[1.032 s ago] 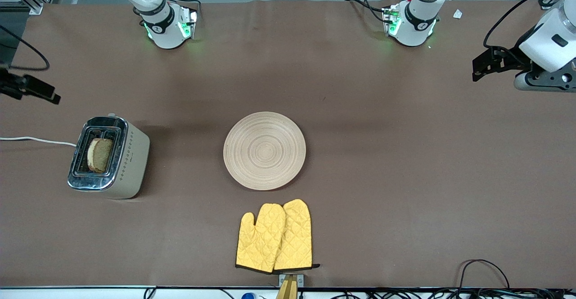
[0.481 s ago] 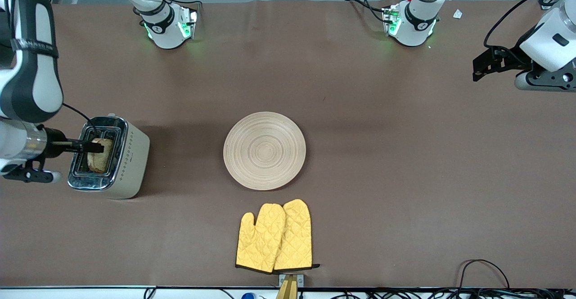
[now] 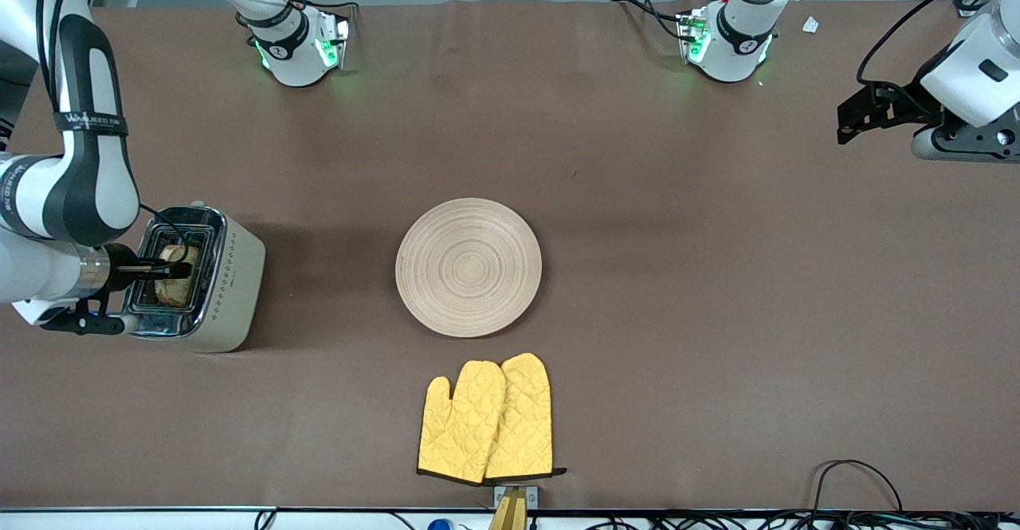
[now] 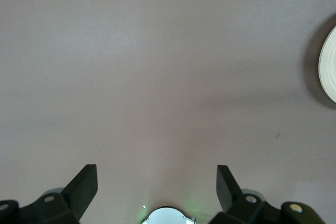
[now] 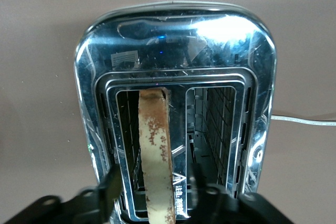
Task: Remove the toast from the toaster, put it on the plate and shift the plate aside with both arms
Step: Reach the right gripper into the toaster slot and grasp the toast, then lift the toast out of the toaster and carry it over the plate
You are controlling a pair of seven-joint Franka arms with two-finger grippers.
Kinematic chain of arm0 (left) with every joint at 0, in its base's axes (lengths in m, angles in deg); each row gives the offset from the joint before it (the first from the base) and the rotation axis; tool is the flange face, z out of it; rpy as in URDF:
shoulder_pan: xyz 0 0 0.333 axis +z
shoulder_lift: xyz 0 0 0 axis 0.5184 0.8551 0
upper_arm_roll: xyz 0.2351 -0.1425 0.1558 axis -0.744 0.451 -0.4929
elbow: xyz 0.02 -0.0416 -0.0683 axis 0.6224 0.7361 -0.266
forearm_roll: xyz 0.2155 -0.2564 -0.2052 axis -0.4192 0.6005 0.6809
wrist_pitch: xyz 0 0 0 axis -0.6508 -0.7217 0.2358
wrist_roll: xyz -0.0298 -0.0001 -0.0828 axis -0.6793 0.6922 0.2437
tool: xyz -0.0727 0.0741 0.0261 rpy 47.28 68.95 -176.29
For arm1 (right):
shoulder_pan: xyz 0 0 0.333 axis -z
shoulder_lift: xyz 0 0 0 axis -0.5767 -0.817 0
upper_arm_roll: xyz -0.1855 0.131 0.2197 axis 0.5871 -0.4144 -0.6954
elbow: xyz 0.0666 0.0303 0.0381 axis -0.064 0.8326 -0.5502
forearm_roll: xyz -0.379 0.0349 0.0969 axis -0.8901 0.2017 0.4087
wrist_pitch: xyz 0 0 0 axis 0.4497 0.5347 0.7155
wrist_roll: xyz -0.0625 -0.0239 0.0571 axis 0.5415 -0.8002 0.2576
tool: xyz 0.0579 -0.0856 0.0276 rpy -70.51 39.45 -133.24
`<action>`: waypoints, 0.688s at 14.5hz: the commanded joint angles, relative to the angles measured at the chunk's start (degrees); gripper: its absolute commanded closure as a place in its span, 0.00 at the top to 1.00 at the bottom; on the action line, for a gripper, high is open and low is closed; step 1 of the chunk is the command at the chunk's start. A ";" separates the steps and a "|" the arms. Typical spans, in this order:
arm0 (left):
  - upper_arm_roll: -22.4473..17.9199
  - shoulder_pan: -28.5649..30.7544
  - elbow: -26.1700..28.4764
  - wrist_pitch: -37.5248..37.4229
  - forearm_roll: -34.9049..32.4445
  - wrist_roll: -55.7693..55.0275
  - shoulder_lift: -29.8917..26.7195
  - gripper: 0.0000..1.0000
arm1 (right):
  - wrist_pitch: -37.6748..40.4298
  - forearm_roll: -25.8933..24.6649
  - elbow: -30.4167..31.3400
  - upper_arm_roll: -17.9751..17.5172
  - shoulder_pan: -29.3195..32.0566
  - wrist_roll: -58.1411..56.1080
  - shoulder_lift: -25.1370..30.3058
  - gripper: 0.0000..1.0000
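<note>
My right pincer (image 3: 171, 270) is positioned at the top of the chrome-and-cream two-slot toaster (image 3: 227, 291), which stands on the brown-covered table (image 3: 717, 275) toward the right arm's end. In the right wrist view its two black fingers (image 5: 107, 192) stand one on each side of the slice of brown speckled wholegrain toast (image 5: 156, 150), which sits upright on edge in one slot of the toaster (image 5: 173, 40). The fingers are blurred in that view; I cannot tell whether they are pinching the slice or merely flanking it. The second slot holds nothing. A white power cord (image 3: 64, 249) leads from the toaster toward the table edge.

My left pincer (image 3: 857, 115) is held in the air over bare table at the left arm's end, where that arm waits. Its fingers (image 4: 84, 184) are spread wide with nothing between them.

The round light beige wooden-looking plate (image 3: 468, 267) with concentric ring grooves lies flat near the middle of the table, well apart from the toaster. Its rim (image 4: 328, 72) shows at the margin of the left wrist view.

A pair of yellow quilted oven mitts (image 3: 486, 420) lies overlapped on the table, nearer to the front camera than the plate and apart from it.
</note>
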 commanded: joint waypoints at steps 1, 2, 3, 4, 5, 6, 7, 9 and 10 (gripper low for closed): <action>-0.01 -0.06 -1.25 -0.50 0.07 -0.10 0.42 1.00 | 0.59 -1.18 -0.41 -0.14 -0.17 -1.22 0.26 0.31; 0.08 -0.06 -1.25 -0.41 0.07 -0.10 0.42 1.00 | 0.59 -2.32 -0.50 -0.14 -0.26 -1.57 0.34 0.25; 0.08 -0.06 -1.25 -0.41 0.07 -0.10 0.42 1.00 | 0.68 -3.89 -0.59 -0.14 -0.17 -2.35 0.35 0.21; -0.01 -0.06 -1.25 -0.41 0.07 -0.10 0.42 1.00 | 0.68 -4.43 -0.85 -0.14 -0.17 -3.75 0.52 0.18; -0.01 0.03 -1.25 -0.41 0.07 -0.10 0.42 1.00 | 0.68 -4.61 -1.29 -0.14 0.00 -4.72 0.96 0.18; -0.09 0.03 -1.25 -0.41 0.07 -0.10 0.42 1.00 | 1.03 -4.70 -1.99 -0.31 0.09 -5.34 1.57 0.18; -0.10 0.03 -1.25 -0.41 0.07 -0.10 0.33 1.00 | 3.12 -4.70 -3.21 -0.58 -0.08 -5.35 3.05 0.17; -0.10 0.03 -1.25 -0.41 0.07 -0.01 0.33 1.00 | 9.26 -4.44 -7.94 -2.06 -0.52 -5.26 3.68 0.13; -0.10 0.03 -1.25 -0.41 0.07 -0.10 0.33 1.00 | 13.29 -4.35 -10.67 -4.08 -0.26 -4.74 3.77 0.11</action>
